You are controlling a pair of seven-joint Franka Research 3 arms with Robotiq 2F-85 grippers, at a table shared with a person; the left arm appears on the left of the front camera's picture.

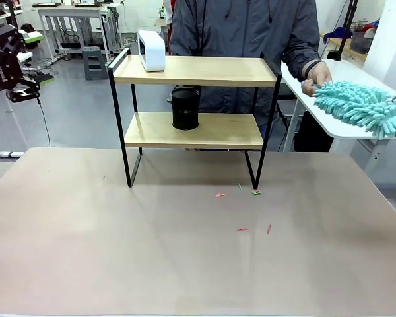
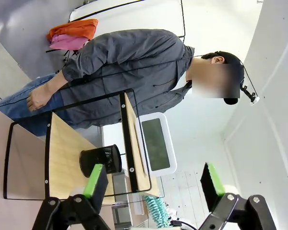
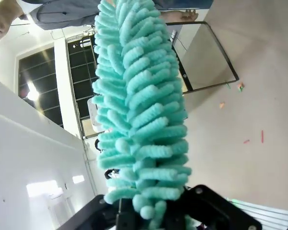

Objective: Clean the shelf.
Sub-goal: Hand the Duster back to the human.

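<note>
Off at the right edge, the right gripper (image 3: 156,218) is clamped on a fluffy turquoise microfibre duster (image 1: 360,107), with the person's hand (image 1: 317,77) touching its tip. The left gripper (image 2: 151,184) hangs wide open, holding nothing. The two-tier light wood shelf with black metal frame (image 1: 193,100) stands mid-worktop (image 1: 185,251), far side.

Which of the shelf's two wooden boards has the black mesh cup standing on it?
The lower board. The black mesh cup stands on its left half, while the upper board carries a white rounded device at its left end.
</note>
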